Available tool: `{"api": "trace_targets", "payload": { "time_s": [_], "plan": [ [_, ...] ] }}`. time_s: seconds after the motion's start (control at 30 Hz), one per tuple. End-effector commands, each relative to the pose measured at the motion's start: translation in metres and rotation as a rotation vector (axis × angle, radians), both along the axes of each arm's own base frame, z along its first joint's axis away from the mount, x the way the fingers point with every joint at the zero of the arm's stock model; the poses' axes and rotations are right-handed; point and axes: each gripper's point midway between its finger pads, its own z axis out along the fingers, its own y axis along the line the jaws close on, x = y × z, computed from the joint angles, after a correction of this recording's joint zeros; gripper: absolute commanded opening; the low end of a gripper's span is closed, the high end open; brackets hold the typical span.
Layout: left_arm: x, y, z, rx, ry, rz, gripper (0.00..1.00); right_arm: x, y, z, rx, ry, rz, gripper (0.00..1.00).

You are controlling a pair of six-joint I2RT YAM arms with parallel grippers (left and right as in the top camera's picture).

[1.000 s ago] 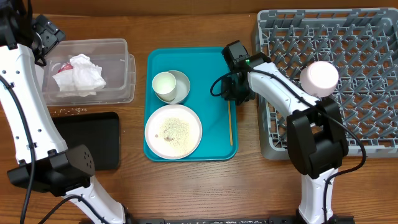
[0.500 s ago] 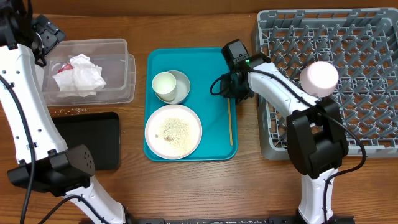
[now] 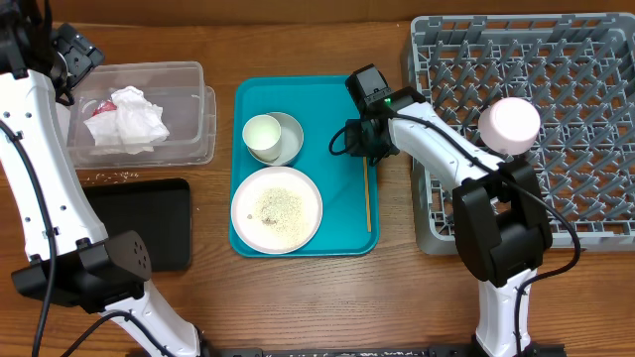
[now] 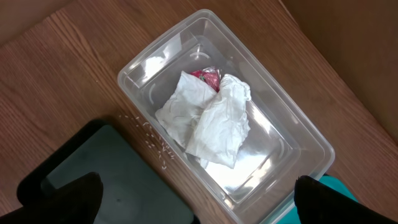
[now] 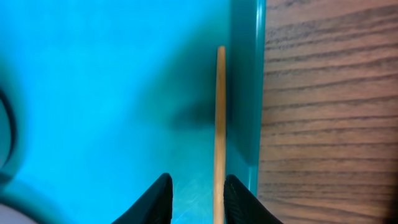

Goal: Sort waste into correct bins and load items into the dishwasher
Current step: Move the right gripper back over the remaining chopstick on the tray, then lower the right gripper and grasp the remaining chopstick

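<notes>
Two crumpled napkins (image 4: 211, 124) and red wrapper scrap (image 4: 208, 76) inside clear tub (image 4: 168, 74), beneath wide-open, empty left fingers (image 4: 68, 199). Right fingers (image 5: 158, 199) slightly apart, straddling wooden chopstick (image 5: 219, 124) beside teal tray (image 5: 124, 93) wall, not clamped. White plate (image 3: 243, 203) on tray; pinkish bowl (image 3: 510, 124) on dish rack (image 3: 595, 99).

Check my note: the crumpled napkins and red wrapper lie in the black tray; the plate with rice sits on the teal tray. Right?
One error: the napkins and red wrapper lie in the clear tub, not the black tray, as the left wrist view shows. The plate with rice does sit on the teal tray.
</notes>
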Motion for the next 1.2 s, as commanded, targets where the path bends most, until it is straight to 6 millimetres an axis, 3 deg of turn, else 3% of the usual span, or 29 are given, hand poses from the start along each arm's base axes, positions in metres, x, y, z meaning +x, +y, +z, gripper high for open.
{"api": "trace_targets", "payload": {
  "time_s": [0.0, 0.53, 0.87, 1.17],
  "plan": [
    [0.002, -0.002, -0.003, 0.004, 0.013, -0.016, 1.00, 0.003, -0.005, 0.008, -0.027, -0.036, -0.014, 0.30],
    [0.002, -0.002, -0.003, 0.004, 0.013, -0.016, 1.00, -0.005, 0.012, -0.007, -0.021, -0.057, 0.028, 0.30],
    [0.002, -0.002, -0.003, 0.004, 0.013, -0.016, 1.00, 0.000, -0.007, -0.025, -0.180, -0.087, 0.015, 0.29],
    [0.002, -0.002, -0.003, 0.004, 0.013, -0.016, 1.00, -0.003, -0.003, -0.029, -0.161, -0.068, 0.037, 0.30]
  ]
}}
